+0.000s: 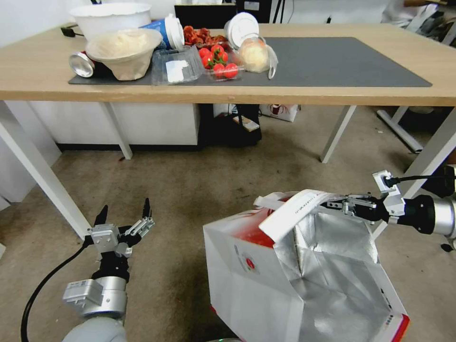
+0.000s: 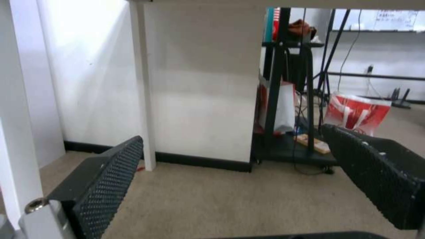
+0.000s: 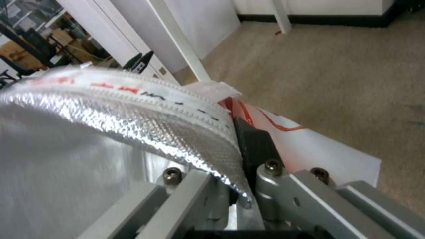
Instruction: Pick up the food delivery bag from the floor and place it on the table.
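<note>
The boxy food delivery bag [image 1: 266, 280], crinkled silver foil inside, is hanging above beige carpet in front of the table [image 1: 332, 90]. The right gripper [image 1: 332, 205] is reaching in level, pinching its foil-lined rim. The left gripper [image 1: 124, 214] is hovering beside it, fingers spread wide.

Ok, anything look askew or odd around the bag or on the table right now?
Yes. The food delivery bag hangs tilted, pinched by the right gripper at its rim rather than a strap. On the table, a blue cup and a can lie tipped over. The left gripper is open, idle.
</note>
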Robot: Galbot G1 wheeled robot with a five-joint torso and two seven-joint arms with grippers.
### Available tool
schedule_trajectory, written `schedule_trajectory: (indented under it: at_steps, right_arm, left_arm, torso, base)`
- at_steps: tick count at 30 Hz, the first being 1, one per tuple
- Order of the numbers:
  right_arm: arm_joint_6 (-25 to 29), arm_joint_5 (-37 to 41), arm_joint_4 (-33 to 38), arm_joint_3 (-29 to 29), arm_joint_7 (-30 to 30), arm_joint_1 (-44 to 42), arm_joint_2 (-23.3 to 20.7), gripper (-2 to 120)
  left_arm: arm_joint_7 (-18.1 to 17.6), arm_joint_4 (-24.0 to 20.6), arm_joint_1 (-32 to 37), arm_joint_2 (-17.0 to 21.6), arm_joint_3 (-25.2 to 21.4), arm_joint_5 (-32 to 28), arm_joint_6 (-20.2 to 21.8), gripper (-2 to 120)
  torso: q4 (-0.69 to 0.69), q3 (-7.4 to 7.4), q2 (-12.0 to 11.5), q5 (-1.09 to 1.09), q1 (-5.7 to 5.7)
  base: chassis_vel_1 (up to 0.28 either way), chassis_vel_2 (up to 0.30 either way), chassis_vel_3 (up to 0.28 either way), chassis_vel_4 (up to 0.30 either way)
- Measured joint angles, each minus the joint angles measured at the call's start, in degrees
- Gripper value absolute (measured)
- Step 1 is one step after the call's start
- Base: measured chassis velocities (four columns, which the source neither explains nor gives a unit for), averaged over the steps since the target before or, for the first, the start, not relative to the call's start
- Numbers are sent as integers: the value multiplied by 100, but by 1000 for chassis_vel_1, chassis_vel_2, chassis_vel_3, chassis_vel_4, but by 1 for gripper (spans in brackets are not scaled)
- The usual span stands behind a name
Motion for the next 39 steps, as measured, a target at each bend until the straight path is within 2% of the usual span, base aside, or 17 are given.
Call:
schedule_trajectory:
  at_steps: [8,12,33,36,39]
  right_arm:
    - [110,-298,-31,-65,-90,-13,43,0]
    - [148,-407,-31,-95,-130,-34,65,0]
    - [223,-510,15,-46,-170,-56,65,0]
    - [239,-510,9,-32,-189,-31,62,0]
    - [254,-523,1,-34,-203,-16,54,0]
  left_arm:
    - [155,193,-7,52,99,-64,-334,100]
    - [229,301,-35,86,109,-128,-452,100]
    - [263,259,-49,126,-2,-131,-461,100]
    - [263,194,-42,75,-16,-23,-466,100]
    - [263,188,-43,53,-16,-1,-466,100]
  torso:
    - [0,1,0,0,0]
    - [0,54,57,0,0]
    - [0,500,549,0,47]
    - [0,643,720,0,75]
    - [0,700,787,0,84]
  base:
    - [0,0,0,0]
    - [0,0,0,0]
    - [0,0,0,0]
    - [0,0,0,0]
    - [0,0,0,0]
